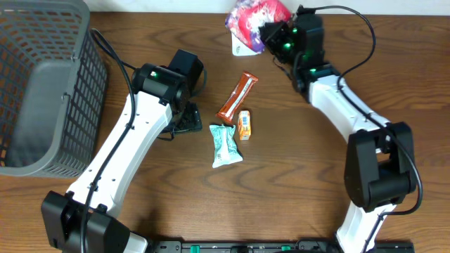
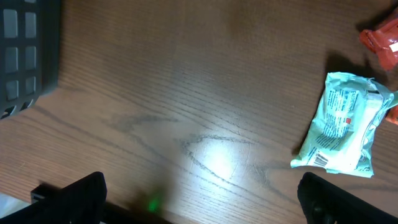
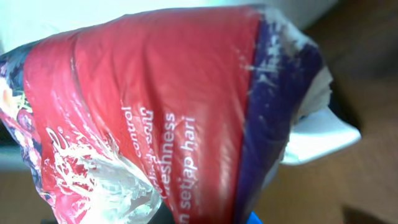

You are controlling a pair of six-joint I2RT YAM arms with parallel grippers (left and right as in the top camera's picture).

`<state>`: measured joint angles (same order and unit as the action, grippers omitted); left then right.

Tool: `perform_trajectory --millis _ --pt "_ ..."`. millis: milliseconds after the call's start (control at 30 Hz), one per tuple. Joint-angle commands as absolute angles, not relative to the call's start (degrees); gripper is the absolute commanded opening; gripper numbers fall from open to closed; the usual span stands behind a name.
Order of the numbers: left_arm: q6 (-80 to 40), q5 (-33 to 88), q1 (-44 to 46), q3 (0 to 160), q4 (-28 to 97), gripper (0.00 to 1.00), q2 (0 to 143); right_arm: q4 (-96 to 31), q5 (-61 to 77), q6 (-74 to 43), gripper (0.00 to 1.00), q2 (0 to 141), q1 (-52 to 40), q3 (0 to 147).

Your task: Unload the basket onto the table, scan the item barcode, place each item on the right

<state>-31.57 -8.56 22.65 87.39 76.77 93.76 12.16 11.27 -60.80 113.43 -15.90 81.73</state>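
My right gripper is at the table's far edge, shut on a crinkled red, pink and purple packet. That packet fills the right wrist view, white lettering on its red side, and no barcode shows. A white flat piece sticks out beneath it. My left gripper hangs open over bare wood, with dark fingers at the frame's lower corners and nothing between them. A teal and white packet with a small barcode lies to its right.
A grey mesh basket stands at the left edge. An orange-brown bar, a small orange packet and the teal packet lie mid-table. A green light spot falls on the wood.
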Motion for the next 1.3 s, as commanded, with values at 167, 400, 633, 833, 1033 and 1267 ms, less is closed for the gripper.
perform_trajectory --millis 167,400,633,833,1033,1267 --pt "-32.2 -9.5 22.6 87.5 77.1 0.98 94.2 11.4 0.5 -59.7 0.01 121.0 -17.3 93.1" --pt "-32.2 -9.5 22.6 87.5 77.1 0.98 94.2 4.3 8.1 -58.7 0.01 130.3 -17.3 105.3" --pt "-32.2 -9.5 22.6 87.5 77.1 0.98 94.2 0.1 6.1 -51.9 0.01 128.6 -15.3 106.0" --pt "-32.2 -9.5 22.6 87.5 77.1 0.98 94.2 -7.8 4.7 -49.9 0.01 122.7 -8.1 106.0" --pt "-32.2 -9.5 22.6 87.5 77.1 0.98 94.2 -25.1 -6.8 -44.4 0.01 117.9 3.0 106.0" --pt "-32.2 -9.5 22.6 87.5 77.1 0.98 94.2 -38.1 -14.9 -43.2 0.66 118.0 14.6 106.0"
